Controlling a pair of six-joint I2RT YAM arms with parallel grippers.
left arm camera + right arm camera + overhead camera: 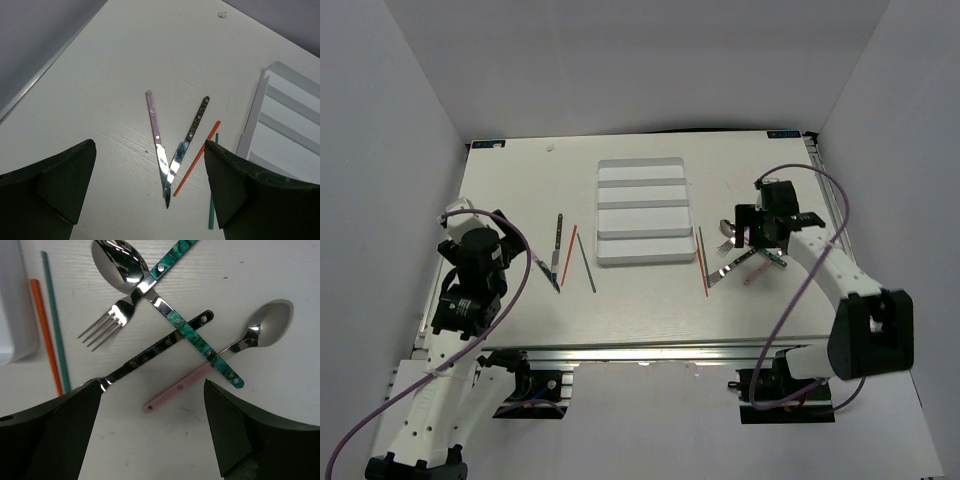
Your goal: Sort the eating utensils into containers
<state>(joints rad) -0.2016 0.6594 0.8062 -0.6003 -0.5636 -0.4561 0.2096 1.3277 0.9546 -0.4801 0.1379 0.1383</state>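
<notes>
Utensils (pixel 197 337) lie loose below both wide-open, empty jaws.

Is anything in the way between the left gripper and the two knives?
No, nothing visible. The left gripper hangs open above the table, with the pink-handled knife and the dark-handled knife lying just ahead, blades overlapping.

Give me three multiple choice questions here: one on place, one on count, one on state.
1. Where is the white tray? A) between the left utensils and right utensils B) at the table's left edge C) off the table
2. How many spoons lie by the right arm? A) one B) two C) four
3. The left end effector is: A) shut on a knife B) open, gripping nothing C) hidden
1 A, utensils lie either side; 2 B, one green-handled, one pink-handled; 3 B, its fingers stand wide apart.
</notes>
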